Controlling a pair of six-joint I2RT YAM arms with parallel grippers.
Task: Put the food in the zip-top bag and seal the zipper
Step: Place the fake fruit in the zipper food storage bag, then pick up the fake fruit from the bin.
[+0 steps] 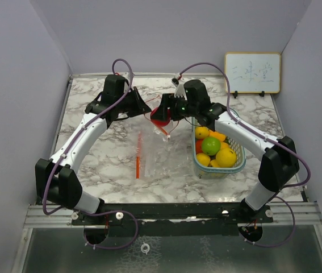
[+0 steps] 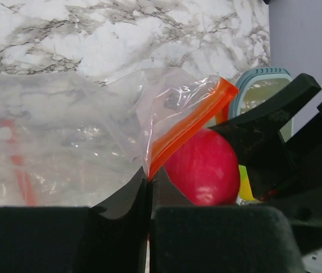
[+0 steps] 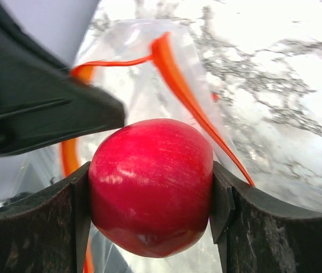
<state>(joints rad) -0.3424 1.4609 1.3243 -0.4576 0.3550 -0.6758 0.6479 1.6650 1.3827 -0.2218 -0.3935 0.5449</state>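
Note:
A glossy red-pink fruit [image 3: 151,185] of the food sits clamped between my right gripper's [image 3: 151,190] two fingers, held over the mouth of the clear zip-top bag [image 3: 149,91]. From above the same red fruit [image 1: 161,116] hangs at mid-table. My left gripper [image 2: 148,181] is shut on the bag's orange zipper edge [image 2: 189,122], lifting that lip; the red fruit [image 2: 203,165] shows just behind it. The bag's body [image 1: 152,156] lies flat on the marble table [image 1: 109,170]. More food, yellow, orange and green fruits [image 1: 212,147], rests in the basket.
A pale green mesh basket [image 1: 237,165] stands right of the bag, under my right arm. A small whiteboard [image 1: 252,73] leans on the back wall at the right. Lilac walls close in the left, back and right sides.

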